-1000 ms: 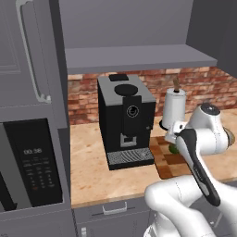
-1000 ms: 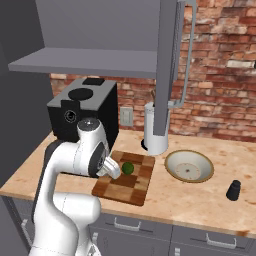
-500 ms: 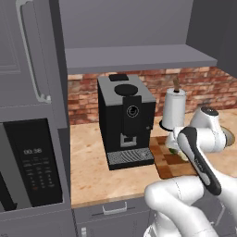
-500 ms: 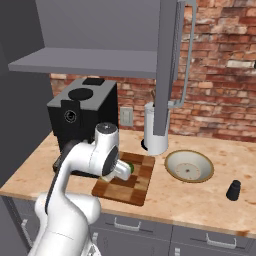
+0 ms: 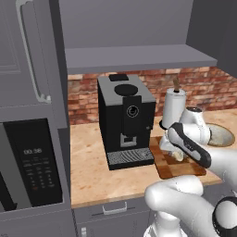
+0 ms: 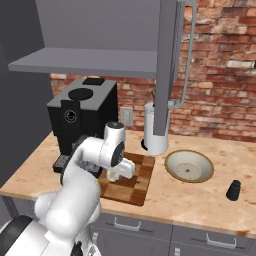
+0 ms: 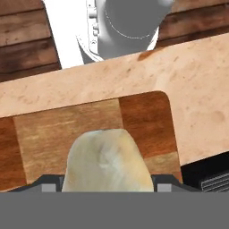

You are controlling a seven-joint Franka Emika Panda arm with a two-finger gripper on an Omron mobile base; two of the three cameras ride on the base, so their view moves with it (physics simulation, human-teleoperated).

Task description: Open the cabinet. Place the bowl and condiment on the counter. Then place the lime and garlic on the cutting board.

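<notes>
The cabinet (image 6: 170, 70) stands open above the desk (image 6: 200, 200). The black coffee machine (image 5: 126, 118) occupies the desk's left part, with the paper-towel roll (image 6: 156, 131) against the brick wall. The cutting board (image 6: 131, 176) lies between them, near the front edge. The bowl (image 6: 189, 165) sits right of the board, the condiment (image 6: 233, 190) at the desk's right end. The tool (image 7: 107, 187) has its fingers set wide around the garlic (image 7: 106, 162), low over the board.

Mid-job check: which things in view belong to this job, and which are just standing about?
Job: garlic between the gripper's fingers, cutting board, bowl, condiment, counter, open cabinet.
Bystanders: coffee machine, paper-towel roll, microwave.
</notes>
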